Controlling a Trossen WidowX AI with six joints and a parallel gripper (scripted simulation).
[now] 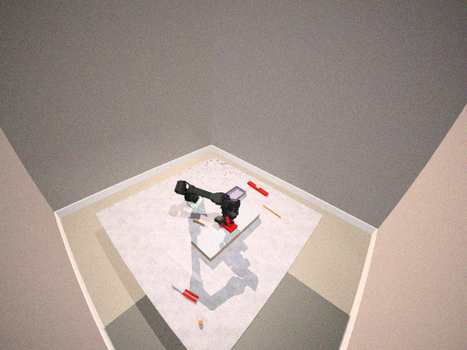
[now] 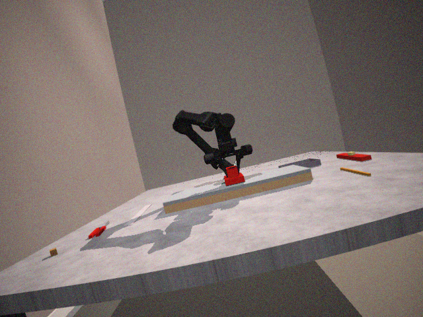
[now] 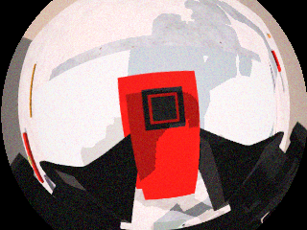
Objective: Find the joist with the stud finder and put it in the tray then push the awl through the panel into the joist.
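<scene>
My gripper [image 1: 227, 222] [image 2: 232, 168] [image 3: 162, 131] is shut on the red stud finder [image 1: 230, 227] [image 2: 234, 179] [image 3: 177, 163]. The stud finder is upright, at or very close to the top of the white floor panel [image 1: 211, 246] [image 2: 238, 191] [image 3: 86, 105], near its long front edge. Its small square display looks dark, with a red outline. The awl [image 1: 197, 222], with a brown handle, lies by the panel's far left side in the top view. The grey tray [image 1: 244, 195] [image 2: 312, 162] is beyond the panel, partly behind the arm in the top view. The joist is hidden.
A red bar [image 1: 257, 188] [image 2: 353, 157] with a yellow middle and an orange stick [image 1: 271, 211] [image 2: 355, 171] lie right of the tray. A red-handled tool [image 1: 190, 295] [image 2: 97, 232] and a small orange cube [image 1: 200, 322] [image 2: 53, 251] lie toward the table's near end in the top view.
</scene>
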